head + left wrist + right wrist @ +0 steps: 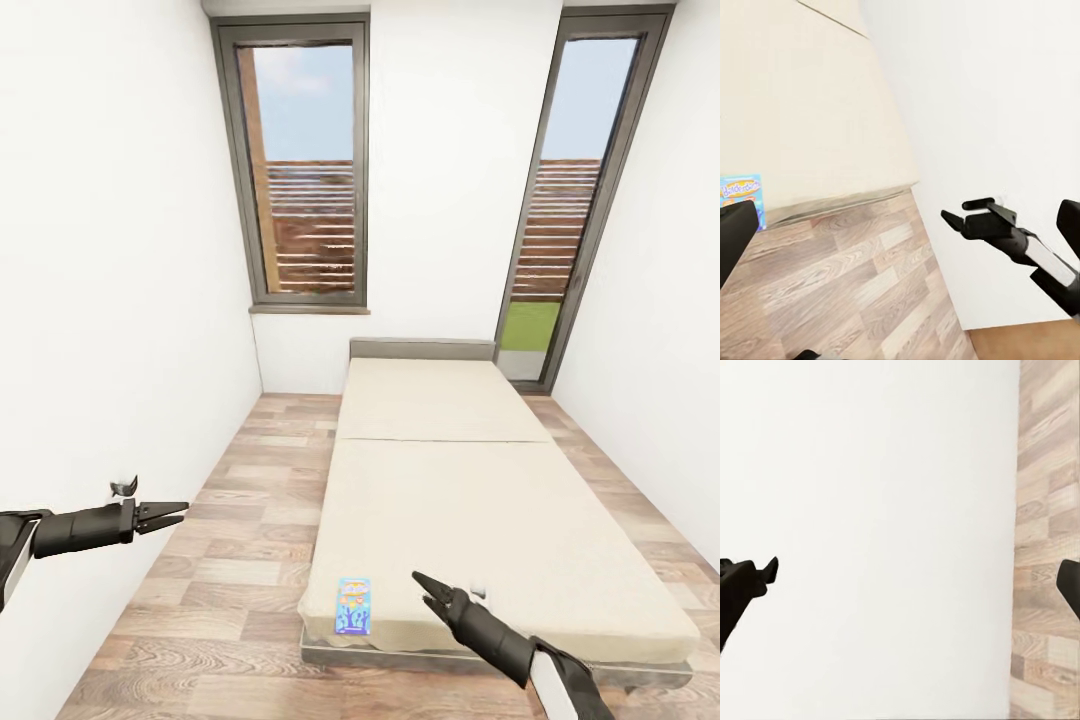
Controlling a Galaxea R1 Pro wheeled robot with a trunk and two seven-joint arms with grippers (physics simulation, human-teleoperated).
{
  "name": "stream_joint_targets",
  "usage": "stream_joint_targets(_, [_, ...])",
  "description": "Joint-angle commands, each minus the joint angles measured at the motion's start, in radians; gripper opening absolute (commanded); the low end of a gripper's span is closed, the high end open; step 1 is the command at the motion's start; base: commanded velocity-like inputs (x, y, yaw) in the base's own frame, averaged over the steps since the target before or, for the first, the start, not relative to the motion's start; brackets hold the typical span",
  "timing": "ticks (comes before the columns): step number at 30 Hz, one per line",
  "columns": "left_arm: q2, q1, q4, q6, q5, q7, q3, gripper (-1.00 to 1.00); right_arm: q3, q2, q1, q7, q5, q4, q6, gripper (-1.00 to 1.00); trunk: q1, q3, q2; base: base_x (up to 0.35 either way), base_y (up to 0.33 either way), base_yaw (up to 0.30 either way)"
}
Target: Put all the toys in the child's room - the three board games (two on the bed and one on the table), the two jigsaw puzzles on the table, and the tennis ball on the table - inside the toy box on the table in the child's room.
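Observation:
A blue board game (352, 606) lies flat on the beige bed (500, 520), near the front left corner of the mattress. It also appears as a blue board game (741, 199) at the mattress edge in the left wrist view. My right gripper (425, 587) hovers just right of it over the bed's front edge, open and holding nothing. The right gripper (961, 211) also shows in the left wrist view. My left gripper (172, 515) is open and empty, out over the floor beside the left wall. The table, toy box, jigsaw puzzles and tennis ball are out of view.
A white wall (100, 300) runs close along the left. A strip of wooden floor (240, 540) lies between wall and bed. Two tall windows (305, 170) stand at the far end.

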Motion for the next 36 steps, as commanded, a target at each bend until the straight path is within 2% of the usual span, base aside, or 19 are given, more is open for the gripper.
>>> stream_joint_targets(1, [0.000,-0.001,-0.001,0.011,-0.009,-0.008,0.003,1.00,-0.001,0.003,-0.018,-0.005,-0.003,0.044,0.003,1.00,0.004,-0.006,-0.010,0.000,0.000,0.000])
stream_joint_targets(4, [0.000,-0.001,-0.001,0.016,-0.009,-0.008,0.002,1.00,0.005,0.010,-0.057,-0.022,-0.002,0.145,-0.012,1.00,0.016,-0.015,-0.031,0.000,0.000,0.000])
stream_joint_targets(8, [0.000,-0.001,-0.001,0.020,-0.010,-0.008,0.000,1.00,0.010,0.020,-0.084,-0.054,-0.002,0.218,-0.036,1.00,0.031,-0.027,-0.059,0.000,0.000,0.000])
stream_joint_targets(13, [0.000,-0.001,-0.001,0.023,-0.011,-0.008,-0.004,1.00,0.011,0.028,-0.097,-0.142,-0.007,0.255,-0.046,1.00,0.050,-0.043,-0.094,0.000,0.000,0.000])
stream_joint_targets(16, [0.000,-0.001,-0.001,0.024,-0.012,-0.008,-0.005,1.00,0.011,0.035,-0.103,-0.239,-0.015,0.266,-0.046,1.00,0.062,-0.053,-0.115,0.000,0.000,0.000])
stream_joint_targets(17, [0.000,-0.001,-0.001,0.024,-0.012,-0.008,-0.005,1.00,0.011,0.035,-0.103,-0.239,-0.015,0.266,-0.046,1.00,0.066,-0.056,-0.122,0.000,0.000,0.000])
stream_joint_targets(18, [0.000,-0.001,-0.001,0.024,-0.012,-0.008,-0.006,1.00,0.011,0.041,-0.107,-0.280,-0.019,0.269,-0.045,1.00,0.070,-0.059,-0.129,0.000,0.000,0.000])
stream_joint_targets(21, [0.000,-0.001,-0.001,0.026,-0.012,-0.008,-0.006,1.00,0.011,0.054,-0.118,-0.321,-0.027,0.272,-0.041,1.00,0.081,-0.068,-0.150,0.000,0.000,0.000])
stream_joint_targets(29, [0.000,-0.001,0.000,0.043,-0.012,-0.008,-0.006,1.00,0.008,0.086,-0.145,-0.357,-0.061,0.274,0.001,1.00,0.112,-0.093,-0.206,0.000,0.000,0.000])
stream_joint_targets(36, [0.001,-0.001,0.001,0.049,-0.011,-0.008,-0.005,1.00,0.008,0.100,-0.150,-0.369,-0.105,0.274,0.016,1.00,0.139,-0.115,-0.255,0.000,0.000,0.000])
